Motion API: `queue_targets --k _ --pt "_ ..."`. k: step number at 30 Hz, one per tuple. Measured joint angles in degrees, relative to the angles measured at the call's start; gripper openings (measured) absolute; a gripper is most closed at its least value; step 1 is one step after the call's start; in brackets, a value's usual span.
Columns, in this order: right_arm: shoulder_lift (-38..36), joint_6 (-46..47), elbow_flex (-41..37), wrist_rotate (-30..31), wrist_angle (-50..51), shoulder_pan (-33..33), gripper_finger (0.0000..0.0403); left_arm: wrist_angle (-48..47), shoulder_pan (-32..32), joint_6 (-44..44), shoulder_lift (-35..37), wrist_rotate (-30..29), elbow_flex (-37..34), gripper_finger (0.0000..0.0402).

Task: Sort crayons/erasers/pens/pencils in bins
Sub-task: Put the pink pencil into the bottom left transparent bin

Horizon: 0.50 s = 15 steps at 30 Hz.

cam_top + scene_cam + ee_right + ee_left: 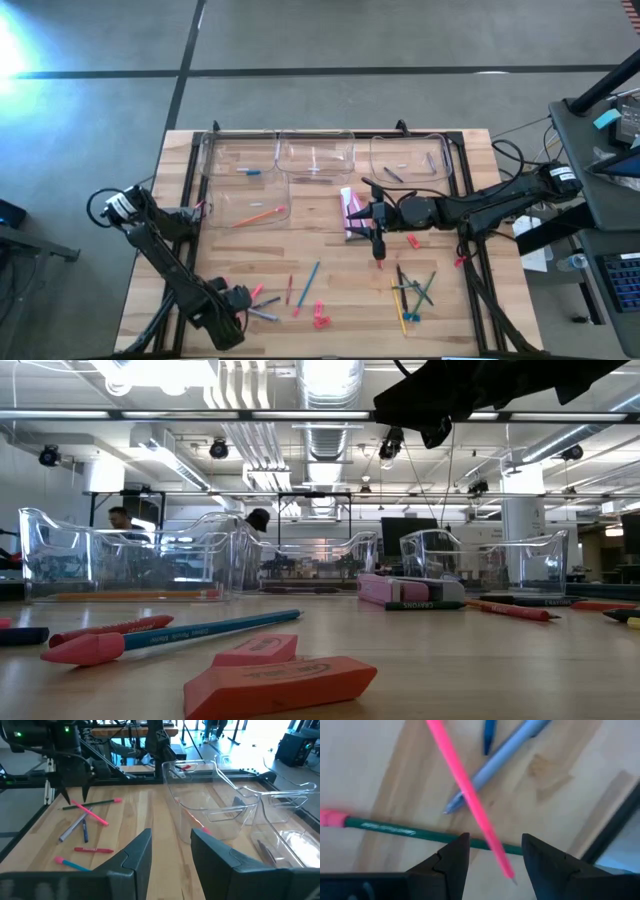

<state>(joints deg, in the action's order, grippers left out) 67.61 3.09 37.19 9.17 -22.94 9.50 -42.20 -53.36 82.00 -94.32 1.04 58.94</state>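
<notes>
Three clear bins [315, 155] stand along the far side, and a fourth sits just in front of the left one. One holds a blue pen [248, 172], and another holds an orange stick [258, 215]. My left gripper [495, 852] is open and points down at the near left. It hovers over a thin pink stick [465, 785], which lies across a green pencil [395, 830] and a grey pen [505, 750]. The right wrist view shows this gripper [75, 795] just above them. Pink erasers [280, 685] lie near the front edge. My right gripper [171, 855] is open, level and holds nothing above mid-table [362, 213].
A pink crayon box [352, 212] lies under the right arm. A blue pencil [310, 282] and a red crayon [289, 290] lie near the front centre. A heap of pencils and pens [410, 290] is at the near right. Black frame rails [190, 190] run along the table's sides.
</notes>
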Motion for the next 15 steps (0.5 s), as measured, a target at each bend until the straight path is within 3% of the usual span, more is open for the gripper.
queue_targets --k 11,15 --pt "0.00 -0.07 0.00 0.01 -0.02 0.00 0.0127 -0.15 0.11 0.13 -2.03 -2.49 -0.26 0.0166" --pt "0.00 -0.07 0.00 0.00 -0.02 0.00 0.0127 -0.18 0.11 -0.08 -4.51 -0.86 -0.32 0.0166"
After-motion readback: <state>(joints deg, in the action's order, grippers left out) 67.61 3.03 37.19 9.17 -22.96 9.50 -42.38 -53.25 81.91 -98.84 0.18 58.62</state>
